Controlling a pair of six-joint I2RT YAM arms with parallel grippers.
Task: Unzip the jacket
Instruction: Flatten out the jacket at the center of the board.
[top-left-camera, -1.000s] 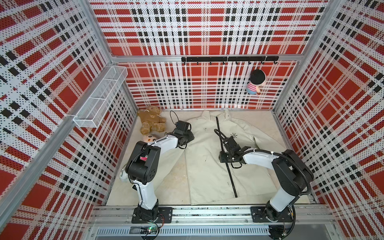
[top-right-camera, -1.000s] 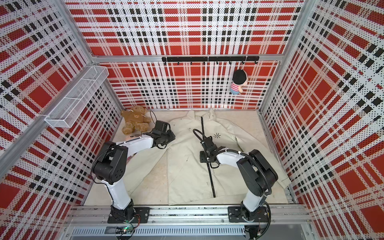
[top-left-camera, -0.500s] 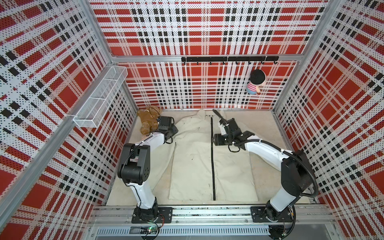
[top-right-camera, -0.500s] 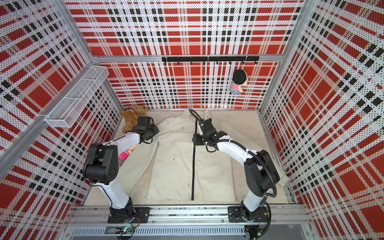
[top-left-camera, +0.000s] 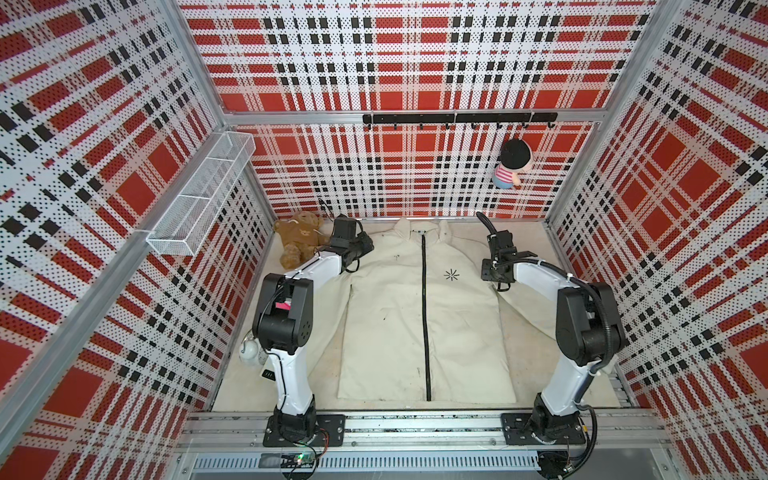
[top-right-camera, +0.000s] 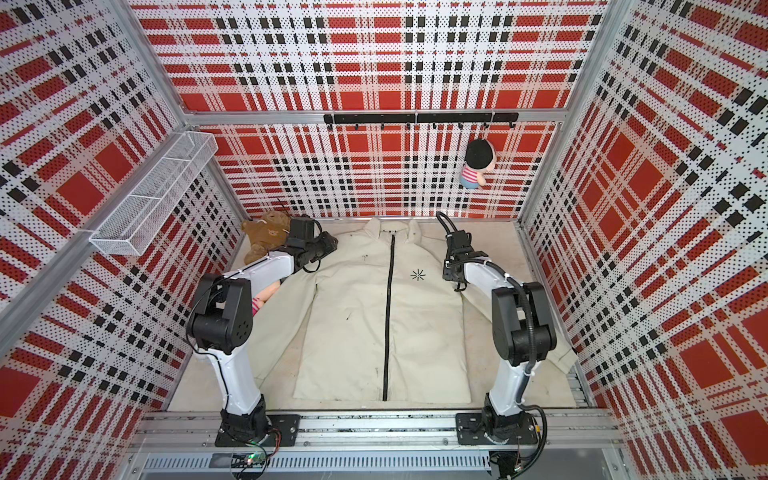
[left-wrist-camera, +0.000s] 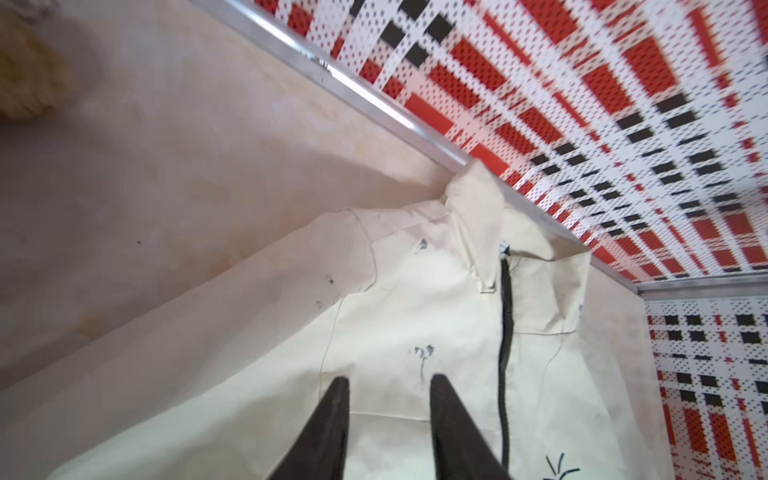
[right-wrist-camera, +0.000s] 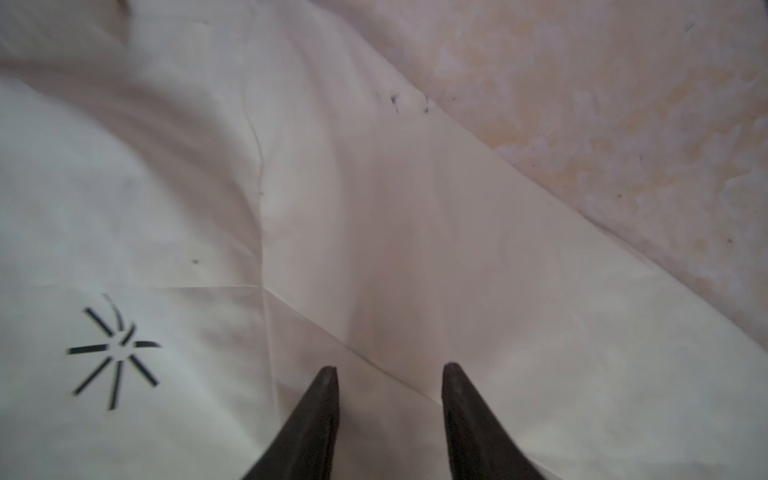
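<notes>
Covering much of the beige tabletop (top-left-camera: 536, 237), the jacket (top-left-camera: 386, 332) is found spread flat, front up, with its collar at the back wall and its hem near the arm bases. Its black zipper (top-left-camera: 424, 316) is closed from hem to collar. The cell is enclosed by red plaid walls (top-left-camera: 415, 62); a wire basket (top-left-camera: 199, 199), a hook rail (top-left-camera: 457, 118) with a doll (top-left-camera: 511, 164) hung from it, and a teddy bear (top-left-camera: 299, 241) in the far corner are noted. Both sleeves are partly hidden behind the arms, and small items beside the left arm's base cannot be identified. The left gripper (left-wrist-camera: 386, 378) is held over the shoulder on its side and the right gripper (right-wrist-camera: 388, 368) over the opposite shoulder, each with fingers parted and nothing between them. A second earlier the jacket lay skewed and rumpled; half a second earlier the right gripper was by the collar.
</notes>
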